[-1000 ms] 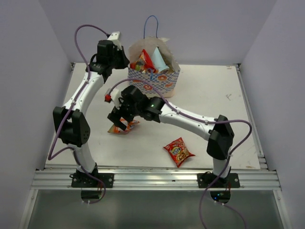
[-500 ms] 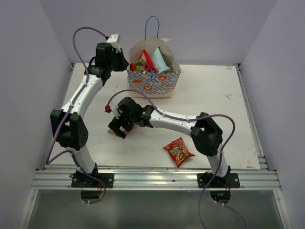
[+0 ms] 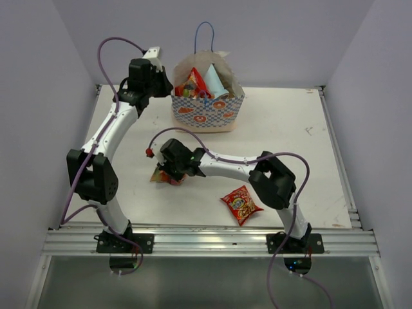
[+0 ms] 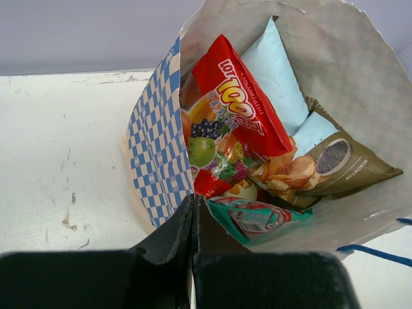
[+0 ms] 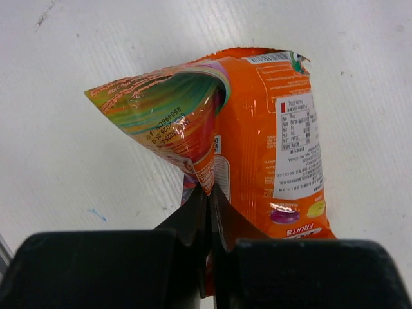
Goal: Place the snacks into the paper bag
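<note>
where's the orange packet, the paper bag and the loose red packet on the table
orange packet (image 5: 251, 154): right wrist view, on its orange back panel.
paper bag (image 3: 207, 114): top external view, on its checked front wall.
red packet (image 3: 241, 204): top external view, on the middle of its face.

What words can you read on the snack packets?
"LOT 100": on the red packet in the bag.
"FRUITS": on the orange packet.
White label and stamped code on the orange packet: too small to read.
Brown packet and green packet: print too blurred to read.
Loose red packet: too small to read.
</note>
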